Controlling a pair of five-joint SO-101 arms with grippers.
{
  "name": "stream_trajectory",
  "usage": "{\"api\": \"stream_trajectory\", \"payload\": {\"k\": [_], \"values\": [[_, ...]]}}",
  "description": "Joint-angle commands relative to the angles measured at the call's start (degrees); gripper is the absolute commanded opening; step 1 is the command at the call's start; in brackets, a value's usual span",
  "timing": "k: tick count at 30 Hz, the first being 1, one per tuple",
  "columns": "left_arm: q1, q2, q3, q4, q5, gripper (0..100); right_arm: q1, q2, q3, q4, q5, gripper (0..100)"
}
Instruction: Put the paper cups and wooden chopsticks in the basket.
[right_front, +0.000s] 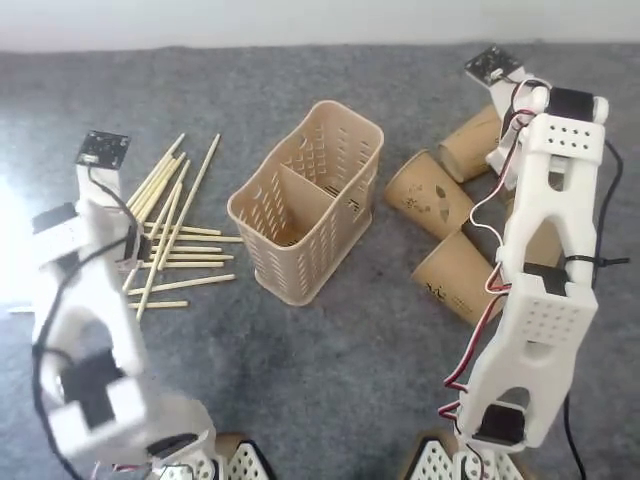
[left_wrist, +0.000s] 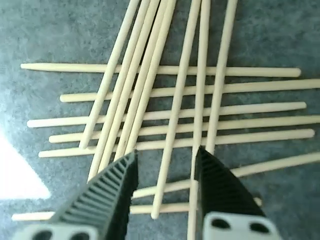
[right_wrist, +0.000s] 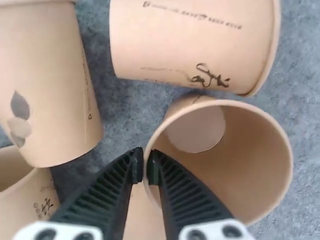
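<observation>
Below the part-open left claw (left_wrist: 165, 156) lie chopsticks — the right claw (right_wrist: 145, 159) pinches the rim of a paper cup (right_wrist: 240, 150).

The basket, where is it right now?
In the high view the basket stands upright mid-table, between the chopsticks on the robot's left and the paper cups on its right.
</observation>
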Motion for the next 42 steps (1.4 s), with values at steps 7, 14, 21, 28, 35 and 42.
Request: {"api": "stream_trajectory", "payload": {"k": [7,14,21,28,35,42], "values": [[0.6,17.3,-17.5,6.9,-3.3,18,0.4,-0.3,-1.9,1.9,0.6,0.8],[2.5,17.8,-16.3,7.0,-4.7,7,0.3,-0.3,-1.9,1.8,0.5,0.8],[6.2,17.8,-13.2,8.3,-6.4,4,0.7,-0.3,-1.9,2.0,0.5,0.8],[6.7,17.9,-13.1,9.1,-6.4,4,0.8,-0.3,-1.9,3.5,0.6,0.8],[6.7,22.6,-15.7,10.6,-6.4,1,0.9,-0.3,-1.9,3.5,0.7,0.8],[6.7,27.3,-21.4,14.7,-6.2,1,0.8,-0.4,-2.0,1.5,0.9,0.8]]}}
